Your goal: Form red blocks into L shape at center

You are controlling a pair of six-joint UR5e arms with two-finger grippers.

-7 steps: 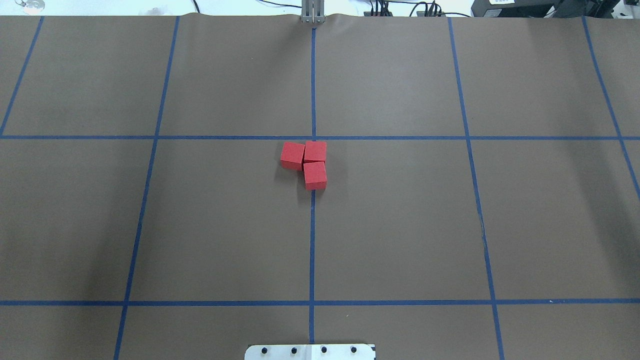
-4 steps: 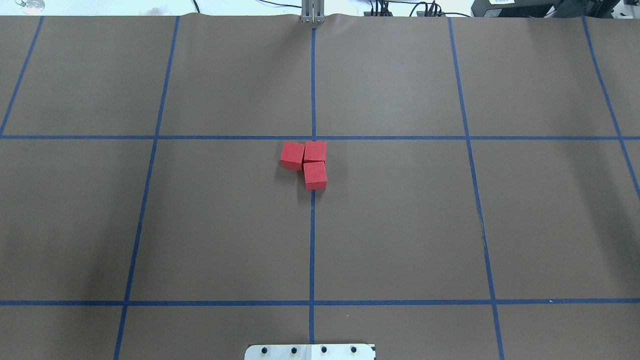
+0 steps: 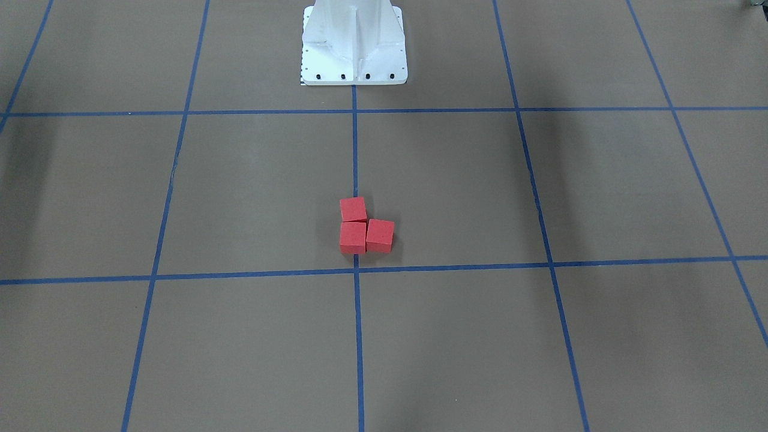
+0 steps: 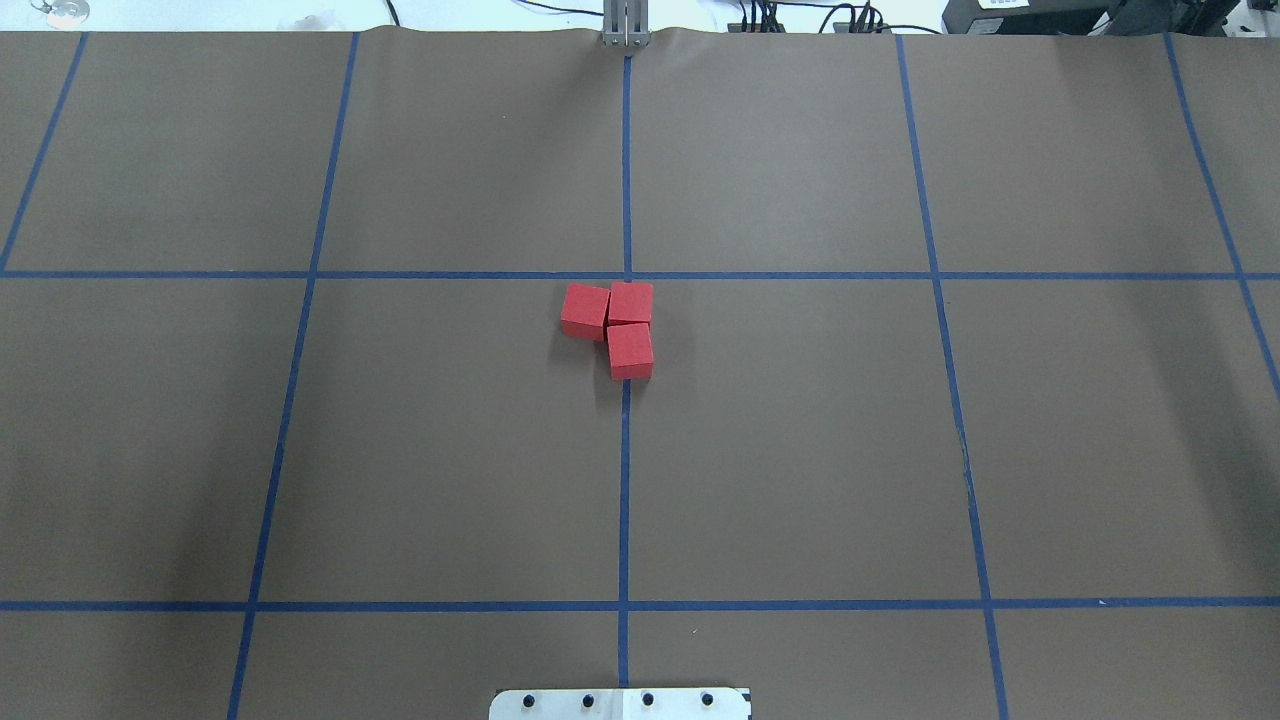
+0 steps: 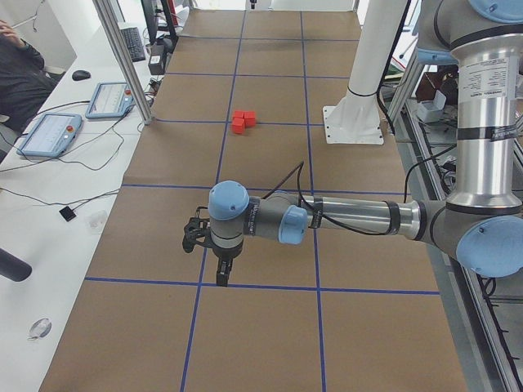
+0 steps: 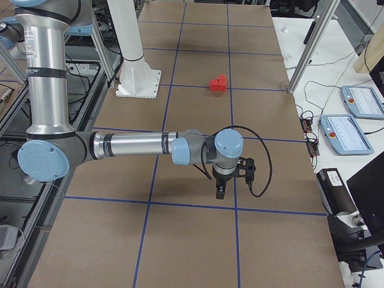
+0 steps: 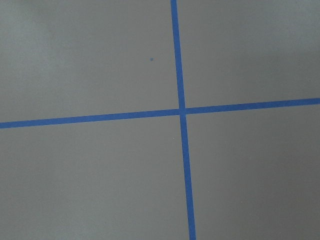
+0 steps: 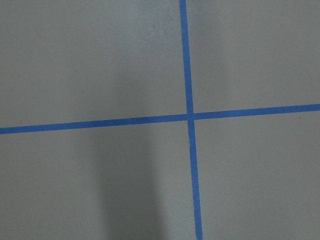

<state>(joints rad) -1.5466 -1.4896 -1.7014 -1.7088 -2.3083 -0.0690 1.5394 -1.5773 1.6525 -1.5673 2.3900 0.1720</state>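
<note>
Seemingly done: blocks (image 4: 630, 303) form an L just beside the center (image 4: 627, 275); left gripper (image 5: 222, 278) and right gripper (image 6: 220, 194) hang clear and empty, open or closed untellable.

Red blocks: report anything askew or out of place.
The red blocks form a touching L, but the side block is slightly twisted, and the group sits just short of the center, not on it.

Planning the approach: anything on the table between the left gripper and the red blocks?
Nothing visible. Only bare paper lies between the left gripper and the red blocks.
</note>
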